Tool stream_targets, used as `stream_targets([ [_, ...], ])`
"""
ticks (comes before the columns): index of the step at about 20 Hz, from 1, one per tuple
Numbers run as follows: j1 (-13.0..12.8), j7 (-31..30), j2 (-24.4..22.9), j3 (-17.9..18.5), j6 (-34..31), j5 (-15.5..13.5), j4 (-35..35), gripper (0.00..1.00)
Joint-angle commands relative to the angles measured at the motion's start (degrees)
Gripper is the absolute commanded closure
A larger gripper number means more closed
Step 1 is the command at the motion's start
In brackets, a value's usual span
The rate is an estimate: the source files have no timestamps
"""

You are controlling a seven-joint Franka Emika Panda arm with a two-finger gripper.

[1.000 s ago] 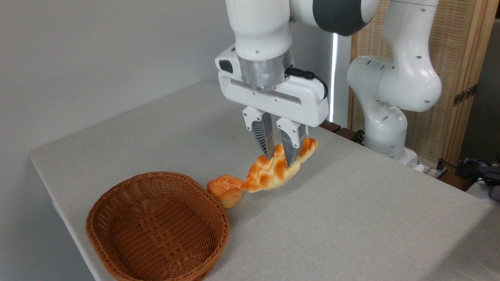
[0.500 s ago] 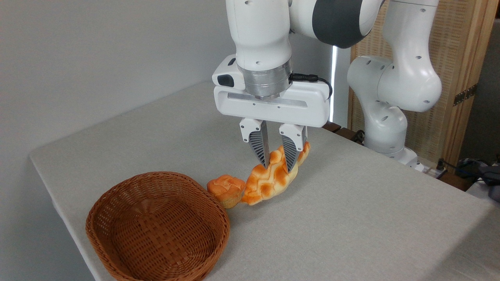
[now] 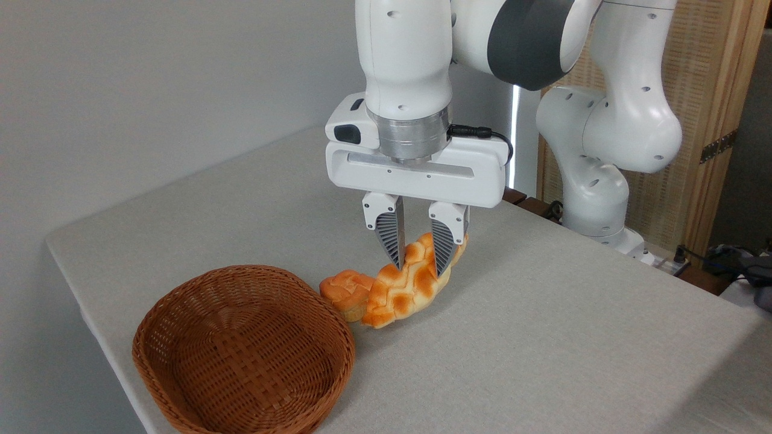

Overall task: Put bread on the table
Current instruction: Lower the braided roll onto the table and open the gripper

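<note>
Pinching the bread [image 3: 403,289] across its upper half, my tool [image 3: 415,264] points straight down, a ribbed finger on each side of the braided loaf. I hold it tilted, its far end raised behind my fingers and its near end low at the grey counter [image 3: 543,337]; whether that tip touches the cloth I cannot tell. It sits against the small round bun [image 3: 345,292], which rests just beside the wicker basket [image 3: 244,352].
</note>
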Motion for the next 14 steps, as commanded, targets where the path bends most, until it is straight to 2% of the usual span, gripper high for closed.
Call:
stream_targets([
  [1,-0.6,-0.1,-0.3,1.0,0.0,0.1,-0.2,0.07],
  [2,-0.5,-0.4,-0.3,0.9,0.0,0.9,-0.2,0.0],
  [7,-0.5,0.0,-0.3,1.0,0.0,1.5,-0.1,0.0],
  [11,-0.6,0.6,-0.4,1.0,0.0,4.1,0.0,0.0],
  [14,-0.6,2.8,-0.7,0.9,-0.1,4.2,1.2,0.0],
])
